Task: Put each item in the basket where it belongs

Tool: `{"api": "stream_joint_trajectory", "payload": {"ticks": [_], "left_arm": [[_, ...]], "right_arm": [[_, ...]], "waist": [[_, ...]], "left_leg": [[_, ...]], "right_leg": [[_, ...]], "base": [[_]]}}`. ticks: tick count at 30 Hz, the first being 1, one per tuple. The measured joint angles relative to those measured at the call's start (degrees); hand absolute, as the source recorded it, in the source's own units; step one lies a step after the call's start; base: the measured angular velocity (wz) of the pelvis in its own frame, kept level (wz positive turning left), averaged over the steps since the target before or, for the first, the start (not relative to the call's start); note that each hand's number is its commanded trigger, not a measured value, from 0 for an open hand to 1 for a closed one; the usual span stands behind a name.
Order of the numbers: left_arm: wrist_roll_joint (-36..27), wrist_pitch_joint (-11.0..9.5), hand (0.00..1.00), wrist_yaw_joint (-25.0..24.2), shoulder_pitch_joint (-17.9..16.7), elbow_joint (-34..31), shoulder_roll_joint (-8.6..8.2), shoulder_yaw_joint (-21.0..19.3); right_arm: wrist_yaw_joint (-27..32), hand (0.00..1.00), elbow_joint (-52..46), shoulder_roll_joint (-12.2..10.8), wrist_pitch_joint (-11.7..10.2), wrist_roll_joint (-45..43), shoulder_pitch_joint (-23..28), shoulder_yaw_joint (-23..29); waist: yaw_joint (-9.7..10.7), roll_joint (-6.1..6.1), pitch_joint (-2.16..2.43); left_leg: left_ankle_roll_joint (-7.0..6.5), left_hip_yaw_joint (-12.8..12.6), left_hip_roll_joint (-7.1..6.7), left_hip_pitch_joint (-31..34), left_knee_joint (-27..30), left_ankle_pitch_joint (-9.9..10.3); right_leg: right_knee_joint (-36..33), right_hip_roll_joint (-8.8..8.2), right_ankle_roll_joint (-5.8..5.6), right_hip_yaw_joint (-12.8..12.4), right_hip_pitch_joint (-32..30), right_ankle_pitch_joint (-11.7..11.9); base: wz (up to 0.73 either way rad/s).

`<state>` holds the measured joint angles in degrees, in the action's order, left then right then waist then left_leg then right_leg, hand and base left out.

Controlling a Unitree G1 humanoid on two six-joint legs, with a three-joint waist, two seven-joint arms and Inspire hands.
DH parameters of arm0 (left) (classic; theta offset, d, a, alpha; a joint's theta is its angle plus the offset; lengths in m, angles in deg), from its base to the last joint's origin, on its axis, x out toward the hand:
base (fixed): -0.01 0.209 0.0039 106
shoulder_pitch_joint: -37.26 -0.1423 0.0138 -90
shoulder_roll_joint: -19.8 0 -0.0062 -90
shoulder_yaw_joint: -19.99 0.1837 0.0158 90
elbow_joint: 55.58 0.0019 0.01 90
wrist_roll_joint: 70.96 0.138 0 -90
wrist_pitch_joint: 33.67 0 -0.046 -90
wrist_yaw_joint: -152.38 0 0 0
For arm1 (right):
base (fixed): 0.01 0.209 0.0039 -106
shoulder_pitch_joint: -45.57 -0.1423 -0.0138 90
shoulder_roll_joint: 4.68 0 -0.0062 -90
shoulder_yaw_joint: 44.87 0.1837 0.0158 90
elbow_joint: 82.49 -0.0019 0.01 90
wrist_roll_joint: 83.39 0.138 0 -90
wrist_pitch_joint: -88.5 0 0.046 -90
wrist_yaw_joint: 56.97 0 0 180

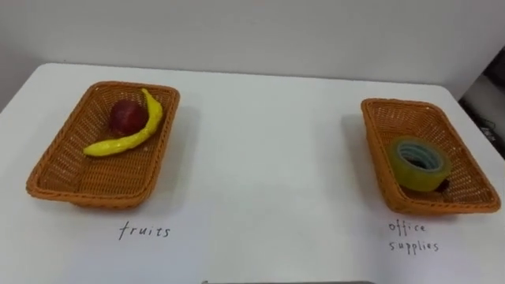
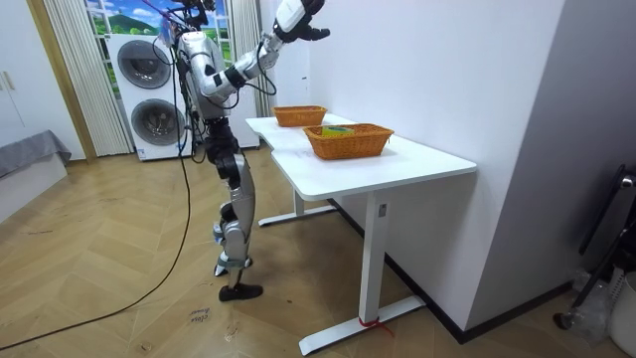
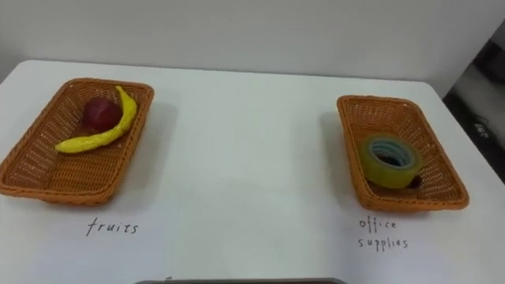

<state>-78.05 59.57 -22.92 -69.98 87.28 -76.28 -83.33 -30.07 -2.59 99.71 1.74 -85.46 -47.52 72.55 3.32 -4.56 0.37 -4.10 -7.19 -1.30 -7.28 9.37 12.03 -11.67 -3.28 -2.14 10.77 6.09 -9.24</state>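
Note:
Two wicker baskets stand on the white table (image 1: 260, 158). The left basket (image 1: 67, 170), with "fruits" handwritten in front of it, holds a dark red apple (image 1: 125, 117) and a yellow banana (image 1: 130, 138) that curves round it. The right basket (image 1: 410, 118), with "office supplies" written in front of it, holds a roll of green tape (image 1: 420, 162) with a small dark thing (image 1: 444, 188) half hidden beside it. In the room view I stand at the table's end with my right arm raised, and the right hand (image 2: 314, 32) hangs high above the table, far from both baskets.
A wall runs along the table's far edge. A dark edge (image 1: 288, 282) shows at the bottom of the eye views. In the room view, stacked washing machines (image 2: 149, 94) stand behind me and wooden floor lies around the table.

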Motion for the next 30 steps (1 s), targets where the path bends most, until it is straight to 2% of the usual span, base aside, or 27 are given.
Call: {"api": "stream_joint_trajectory", "payload": {"ticks": [4,7,9,11,15,17,19,22,23,26,30], "left_arm": [[-0.4,-0.3,0.0,0.2,-1.4,0.0,0.0,-0.2],[-1.5,-1.1,0.0,1.3,-3.1,0.1,-0.21,-0.2],[-1.3,-1.3,0.0,1.7,-3.3,0.1,-0.25,-0.2],[-1.7,-2.2,0.0,2.5,-3.4,0.0,-0.31,-0.2],[-2.4,-3.6,0.0,3.8,-2.9,-0.7,-0.38,-0.2],[-2.8,-4.5,0.0,5.3,-2.8,-1.0,-0.48,0.2],[-4.4,-5.3,0.0,6.4,-2.9,-0.9,-0.6,0.5],[-7.0,-5.9,0.0,7.0,-2.8,-0.9,-0.62,2.2],[-8.3,-6.0,0.0,7.0,-2.8,-0.9,-0.85,2.4],[-9.2,-6.0,0.0,6.9,-3.0,-0.9,-2.06,2.3],[-8.9,-6.0,0.0,5.8,-3.5,-0.5,-2.47,2.3]], "right_arm": [[4.8,0.0,-0.1,-1.4,-0.9,5.0,6.2,3.2],[8.4,0.0,0.0,-3.7,-2.7,6.2,10.3,3.8],[10.4,0.0,0.3,-6.0,-4.1,7.1,12.5,4.5],[13.9,0.0,2.2,-9.2,-6.5,8.8,14.4,5.8],[18.2,0.0,6.6,-12.6,-8.2,12.1,19.6,5.5],[20.6,0.0,9.5,-14.8,-9.9,14.4,21.7,5.0],[22.2,0.0,13.1,-15.9,-10.9,16.8,22.8,4.6],[24.9,0.0,20.3,-16.9,-12.5,25.0,23.2,2.9],[25.1,0.0,24.7,-17.4,-12.9,28.2,23.2,2.5],[25.3,0.0,31.9,-19.7,-13.0,33.8,23.7,2.5],[24.8,0.0,41.2,-21.2,-13.2,39.2,23.9,2.4]], "waist": [[0.3,0.25,-0.21],[1.1,0.67,-0.13],[1.3,0.94,-0.14],[1.6,1.23,-0.09],[1.6,1.34,-0.05],[1.7,1.73,-0.09],[1.5,1.97,-0.13],[2.1,2.58,0.11],[2.5,2.71,0.31],[2.7,3.18,0.47],[3.0,3.52,0.52]], "left_leg": [[0.17,-0.5,0.35,0.0,0.1,0.2],[0.47,-0.6,0.6,-0.2,0.1,0.4],[0.55,-0.7,0.7,0.0,0.0,0.5],[0.58,-0.9,0.75,0.4,0.1,0.5],[0.61,-1.0,0.82,0.4,0.1,0.5],[0.64,-1.4,0.82,0.6,0.0,0.6],[0.64,-1.8,0.81,0.6,0.0,0.6],[0.61,-2.1,0.83,0.7,-0.1,0.7],[0.61,-2.1,0.85,0.7,-0.1,0.7],[0.64,-2.1,0.88,0.8,-0.1,0.7],[0.67,-1.7,0.83,0.8,-0.1,0.8]], "right_leg": [[0.0,0.33,0.13,-0.6,-0.6,0.1],[0.0,0.75,0.18,-1.4,-0.6,0.1],[0.0,0.85,0.26,-1.3,-0.9,0.0],[0.1,0.9,0.32,-1.4,-1.3,0.1],[0.1,0.94,0.34,-1.7,-1.3,0.0],[0.1,1.1,0.35,-2.8,-1.5,0.0],[0.0,1.18,0.4,-3.0,-1.6,0.1],[0.0,1.23,0.5,-3.3,-1.8,0.1],[0.0,1.23,0.51,-3.3,-1.9,0.1],[0.0,1.23,0.54,-3.2,-2.3,0.1],[0.0,1.22,0.77,-3.0,-1.9,-0.1]], "base": [[-0.08],[-0.08],[-0.04],[0.0],[-0.01],[-0.14],[-0.14],[-0.06],[0.0],[0.0],[0.03]]}}
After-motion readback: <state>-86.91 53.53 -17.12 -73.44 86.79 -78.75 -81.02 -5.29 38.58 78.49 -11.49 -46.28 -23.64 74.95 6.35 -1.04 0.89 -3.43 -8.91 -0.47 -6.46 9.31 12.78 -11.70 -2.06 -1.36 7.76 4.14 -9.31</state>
